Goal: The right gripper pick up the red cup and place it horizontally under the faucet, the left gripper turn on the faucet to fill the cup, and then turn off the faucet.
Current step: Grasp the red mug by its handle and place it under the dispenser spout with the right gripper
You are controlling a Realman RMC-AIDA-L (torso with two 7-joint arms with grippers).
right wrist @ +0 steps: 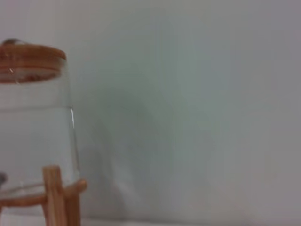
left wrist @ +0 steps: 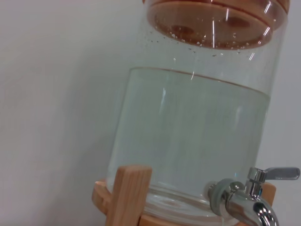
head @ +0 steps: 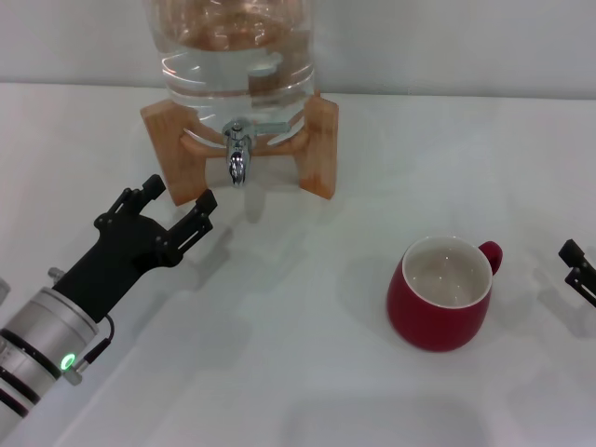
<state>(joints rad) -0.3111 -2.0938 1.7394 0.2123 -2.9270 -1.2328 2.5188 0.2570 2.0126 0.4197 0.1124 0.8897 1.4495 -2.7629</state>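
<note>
In the lower left of the head view, the left gripper [head: 175,208], a black two-fingered claw on a silver cylindrical wrist with a green light, reaches up and to the right over the white table [head: 279,372]; its two fingers stand apart with nothing between them, and their tips end short of the wooden stand, below and to the left of the tap. At the right edge of the same view, about mid-height, only a small black part of the right gripper [head: 579,270] shows, so whether its fingers are apart or together cannot be told. Just left of it, in the lower right of the view, the red cup [head: 440,296], a squat rounded red ceramic mug with an off-white inside, stands upright on the table with its small loop handle turned to the upper right; it is apart from both grippers and well apart from the tap. Farther back, at top centre, the faucet [head: 238,151], a small shiny chrome tap with a flat lever handle and a down-pointing spout, juts from the base of a large clear water jug [head: 233,47] resting in a light wooden stand [head: 318,149]. The left wrist view shows that jug [left wrist: 197,127] partly filled with water, the faucet [left wrist: 249,200] in its lower right corner.
</note>
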